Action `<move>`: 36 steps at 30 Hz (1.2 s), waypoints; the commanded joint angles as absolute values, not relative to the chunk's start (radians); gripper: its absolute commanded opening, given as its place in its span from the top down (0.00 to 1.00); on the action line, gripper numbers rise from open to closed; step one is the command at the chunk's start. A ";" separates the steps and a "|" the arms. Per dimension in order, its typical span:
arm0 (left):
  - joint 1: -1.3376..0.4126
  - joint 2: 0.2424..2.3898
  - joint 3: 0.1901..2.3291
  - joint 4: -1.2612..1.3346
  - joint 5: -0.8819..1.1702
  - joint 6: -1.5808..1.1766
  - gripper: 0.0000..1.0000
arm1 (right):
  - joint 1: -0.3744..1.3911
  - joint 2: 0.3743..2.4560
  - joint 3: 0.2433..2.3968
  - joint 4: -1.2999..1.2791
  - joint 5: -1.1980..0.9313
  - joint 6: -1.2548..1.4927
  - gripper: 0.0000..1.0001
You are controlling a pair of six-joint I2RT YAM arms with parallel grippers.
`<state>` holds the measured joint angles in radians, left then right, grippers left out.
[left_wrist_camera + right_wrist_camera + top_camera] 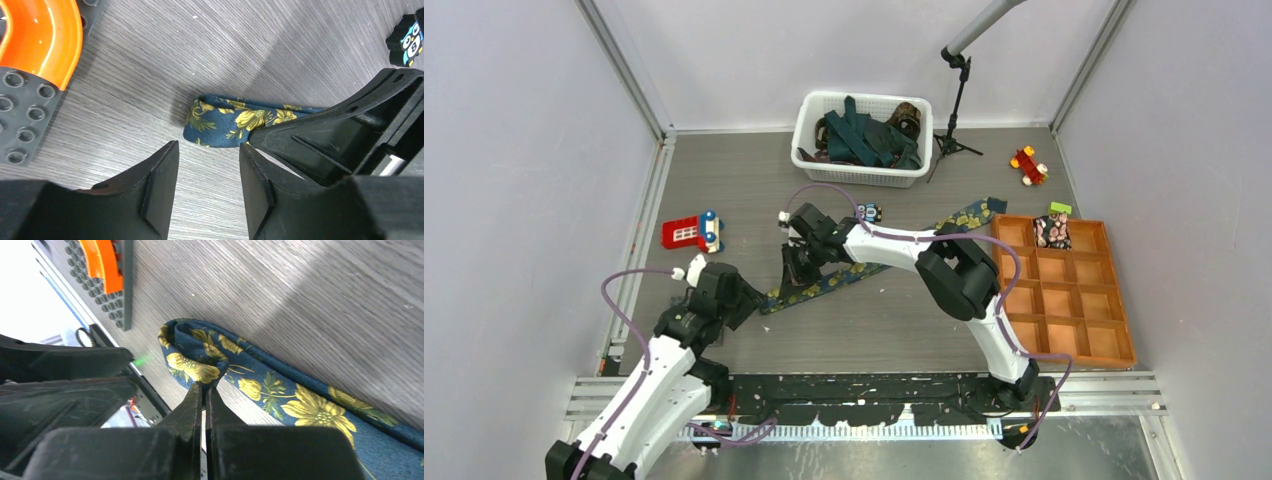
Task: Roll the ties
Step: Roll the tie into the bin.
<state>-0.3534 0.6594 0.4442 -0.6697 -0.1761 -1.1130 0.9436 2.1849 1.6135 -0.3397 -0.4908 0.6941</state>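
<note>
A dark navy tie with yellow-gold flowers (821, 286) lies diagonally across the table, its lower-left end folded over. My right gripper (797, 268) is shut, pinching the fabric of that folded end (197, 367) between its fingertips (203, 386). My left gripper (749, 298) is open and empty, just short of the same end; in the left wrist view the fold (220, 122) lies beyond the gap between my fingers (209, 147). More ties, dark teal and brown-patterned, fill a white basket (807, 125) at the back.
An orange compartment tray (1114, 300) stands at the right with a rolled patterned tie (1052, 231) in one cell. A red toy (690, 232), a small owl block (870, 212), a red-yellow toy (1028, 165) and a tripod (954, 100) stand around. A grey studded plate (20, 130) with an orange arch (42, 35) lies close to my left gripper.
</note>
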 commanded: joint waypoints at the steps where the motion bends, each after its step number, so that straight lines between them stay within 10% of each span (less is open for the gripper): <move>1: -0.357 0.612 0.465 -0.730 -0.225 -1.075 0.51 | 0.948 2.191 1.653 -0.426 -0.462 0.558 1.00; 36: -0.357 0.712 0.264 -0.381 -0.100 -0.969 0.53 | 0.946 2.239 1.609 -0.423 -0.370 0.468 1.00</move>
<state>-0.3534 0.6788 0.2756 -0.4355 -0.0822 -0.9825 0.9436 2.2150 1.6157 -0.4198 -0.4355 0.4770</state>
